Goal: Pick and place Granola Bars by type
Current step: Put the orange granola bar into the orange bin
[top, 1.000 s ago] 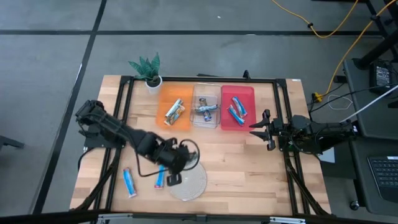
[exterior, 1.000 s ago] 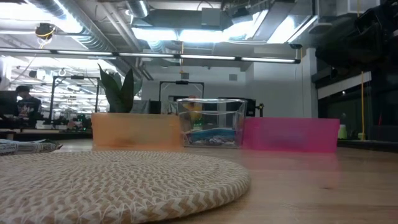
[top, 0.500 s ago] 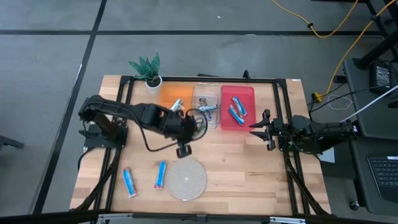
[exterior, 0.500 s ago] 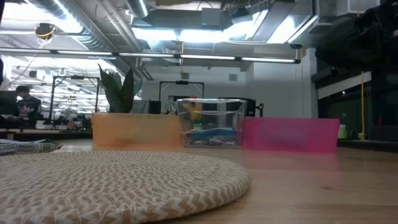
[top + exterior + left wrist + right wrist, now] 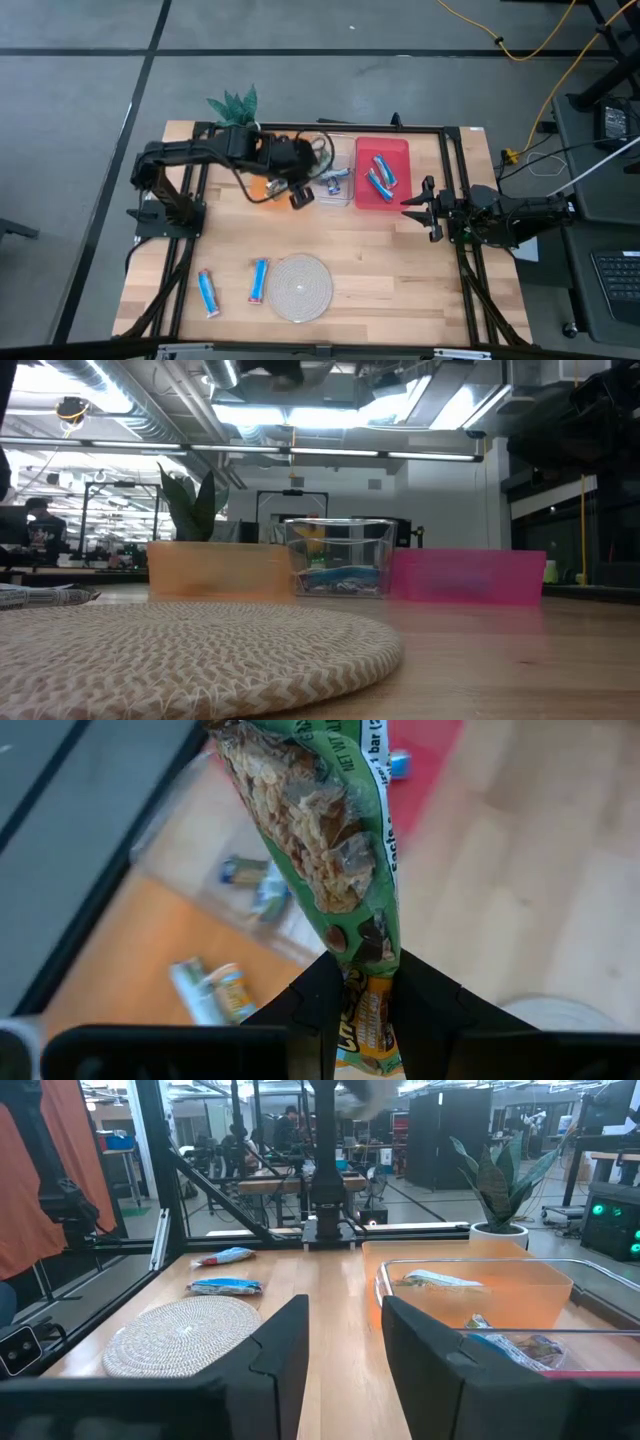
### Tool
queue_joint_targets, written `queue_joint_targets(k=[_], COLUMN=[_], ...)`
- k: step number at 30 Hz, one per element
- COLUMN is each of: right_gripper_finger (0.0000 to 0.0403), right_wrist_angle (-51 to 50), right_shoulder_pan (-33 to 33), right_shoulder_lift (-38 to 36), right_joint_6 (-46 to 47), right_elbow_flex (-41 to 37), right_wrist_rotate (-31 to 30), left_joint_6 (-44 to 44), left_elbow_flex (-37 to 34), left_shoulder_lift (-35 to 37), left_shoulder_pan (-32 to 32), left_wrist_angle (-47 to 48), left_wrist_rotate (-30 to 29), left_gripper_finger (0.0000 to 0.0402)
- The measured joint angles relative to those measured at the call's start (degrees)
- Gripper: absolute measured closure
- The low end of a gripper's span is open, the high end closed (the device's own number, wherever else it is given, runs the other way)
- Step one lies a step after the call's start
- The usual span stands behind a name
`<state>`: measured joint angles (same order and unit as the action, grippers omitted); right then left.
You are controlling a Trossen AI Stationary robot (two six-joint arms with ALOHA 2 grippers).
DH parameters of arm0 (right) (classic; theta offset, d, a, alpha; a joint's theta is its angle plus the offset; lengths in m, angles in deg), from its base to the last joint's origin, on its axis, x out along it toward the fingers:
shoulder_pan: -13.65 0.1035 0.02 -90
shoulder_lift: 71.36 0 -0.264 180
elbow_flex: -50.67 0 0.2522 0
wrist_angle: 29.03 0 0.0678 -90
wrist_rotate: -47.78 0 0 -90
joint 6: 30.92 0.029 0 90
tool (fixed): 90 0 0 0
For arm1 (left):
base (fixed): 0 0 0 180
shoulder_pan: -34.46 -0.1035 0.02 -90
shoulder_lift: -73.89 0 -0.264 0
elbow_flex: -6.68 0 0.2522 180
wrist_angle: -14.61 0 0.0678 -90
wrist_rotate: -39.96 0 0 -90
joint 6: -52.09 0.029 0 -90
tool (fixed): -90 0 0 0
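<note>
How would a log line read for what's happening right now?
left gripper: shut on green granola bar, above orange bin | right gripper: open, waiting at table's right side

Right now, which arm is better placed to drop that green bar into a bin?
Left. Its pincer already grips the green granola bar above the orange bin. The right pincer waits open and empty beside the red bin.

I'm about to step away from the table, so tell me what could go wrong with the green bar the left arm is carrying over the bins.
The left gripper pinches the green granola bar only at one end, so it may swing or slip out. It hangs near the border of the orange bin and the clear bin, so a release here might land in the wrong one.
</note>
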<state>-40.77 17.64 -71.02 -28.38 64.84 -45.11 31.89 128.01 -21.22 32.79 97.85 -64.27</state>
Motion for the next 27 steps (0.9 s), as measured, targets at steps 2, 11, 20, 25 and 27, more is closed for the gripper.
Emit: queue_joint_targets(k=[2,11,20,25,27], right_gripper_finger=[0.0271,0.0271,0.0271,0.0271,0.0271], right_wrist_angle=[-0.01,-0.01,0.00,-0.01,-0.02], right_shoulder_pan=[0.02,0.01,0.02,0.01,0.01], right_shoulder_lift=[0.01,0.01,0.02,0.02,0.02], right_joint_6=[0.00,0.00,0.01,0.00,0.00], right_elbow_flex=[0.00,0.00,0.00,0.00,0.00], right_wrist_rotate=[0.01,0.01,0.00,0.00,0.01], left_joint_6=[0.01,2.50,3.45,3.01,3.06], left_elbow_flex=[0.00,0.00,-2.25,-8.52,-11.31], left_shoulder_lift=[0.00,0.00,0.04,-0.07,-0.07], left_shoulder_pan=[-2.02,-9.46,-15.60,-18.20,-19.06], left_wrist_angle=[0.81,1.63,5.02,5.44,5.30], left_wrist_rotate=[-0.77,-5.87,-8.15,-8.12,-8.12], left_gripper_finger=[0.0332,0.0332,0.0332,0.0332,0.0332])
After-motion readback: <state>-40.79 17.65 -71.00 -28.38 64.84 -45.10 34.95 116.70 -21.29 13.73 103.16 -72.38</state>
